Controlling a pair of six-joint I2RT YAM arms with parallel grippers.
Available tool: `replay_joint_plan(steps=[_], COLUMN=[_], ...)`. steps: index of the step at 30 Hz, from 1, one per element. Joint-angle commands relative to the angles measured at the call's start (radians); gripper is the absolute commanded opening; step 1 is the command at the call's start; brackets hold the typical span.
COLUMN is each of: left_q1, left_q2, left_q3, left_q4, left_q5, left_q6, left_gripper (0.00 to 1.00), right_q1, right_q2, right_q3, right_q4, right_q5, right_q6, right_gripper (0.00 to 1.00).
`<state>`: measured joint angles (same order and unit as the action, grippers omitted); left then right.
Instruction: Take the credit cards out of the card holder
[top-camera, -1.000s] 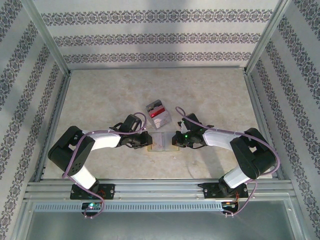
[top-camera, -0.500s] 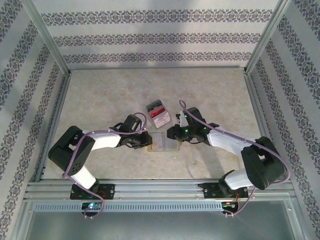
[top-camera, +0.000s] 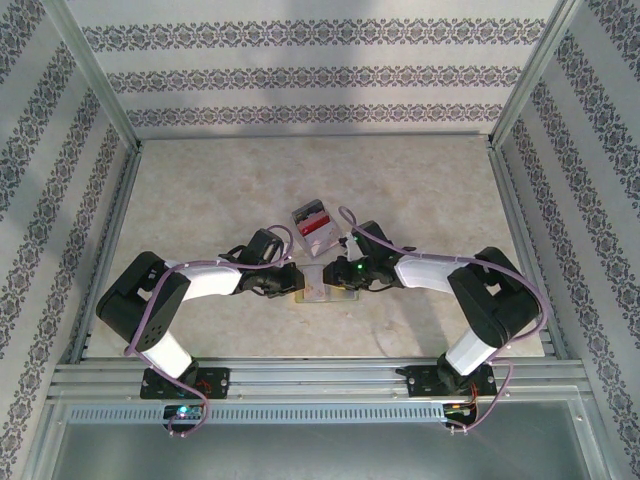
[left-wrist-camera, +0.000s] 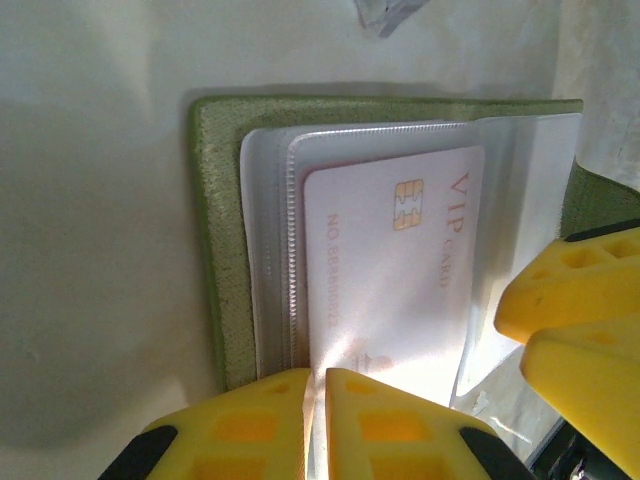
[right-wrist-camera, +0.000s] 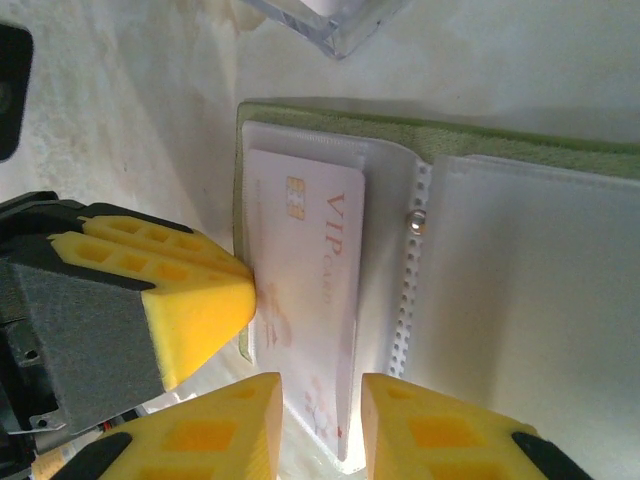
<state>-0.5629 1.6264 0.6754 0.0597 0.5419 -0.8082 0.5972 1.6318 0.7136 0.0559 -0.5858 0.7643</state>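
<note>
Your right pincer (right-wrist-camera: 320, 430) was clenched at the right edge of the card holder (top-camera: 315, 287) a moment ago. It has since lifted off, swung in over the open holder and parted its jaws. In the right wrist view they stand released at the bottom of the frame, with the near end of the white VIP card (right-wrist-camera: 310, 260) lying in the gap between them. I cannot tell whether either finger touches the card yet.

Your left pincer (left-wrist-camera: 315, 420) has not moved. Its jaws stay clenched at the bottom of the left wrist view, and the holder's plastic sleeve runs into the thin slit between them, pinning the wallet.

The holder lies open on the surface (top-camera: 420, 190), a little below centre in the top view, between the two pincers and just below the clear box (top-camera: 314, 225). The card is still inside its sleeve.

The change reads as a re-grip: holding is done and extraction is starting. Close on the card alone, not the sleeve, or the whole holder will drag along.
</note>
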Motion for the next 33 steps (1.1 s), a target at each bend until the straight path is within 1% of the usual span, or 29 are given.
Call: replay_joint_plan(steps=[1, 9, 16, 25, 33], left_q1=[-0.013, -0.012, -0.012, -0.013, -0.012], left_q2=[0.024, 0.023, 0.024, 0.026, 0.021], left_q3=[-0.018, -0.014, -0.010, -0.001, 0.010], left_q4=[-0.049, -0.056, -0.063, -0.083, -0.104], left_q5=[-0.043, -0.044, -0.045, -0.054, -0.063], left_q6=[0.016, 0.021, 0.026, 0.035, 0.043], left_gripper=[0.14, 0.14, 0.14, 0.14, 0.14], right_q1=[0.015, 0.028, 0.026, 0.017, 0.004], right_q2=[0.027, 0.056, 0.069, 0.048, 0.064], right_q3=[0.028, 0.035, 0.018, -0.011, -0.039], right_q4=[0.028, 0.052, 0.108, 0.134, 0.227], right_q5=[-0.017, -0.026, -0.055, -0.069, -0.120], right_q6=[0.010, 0.022, 0.052, 0.063, 0.101], right_gripper=[0.28, 0.28, 0.27, 0.26, 0.25])
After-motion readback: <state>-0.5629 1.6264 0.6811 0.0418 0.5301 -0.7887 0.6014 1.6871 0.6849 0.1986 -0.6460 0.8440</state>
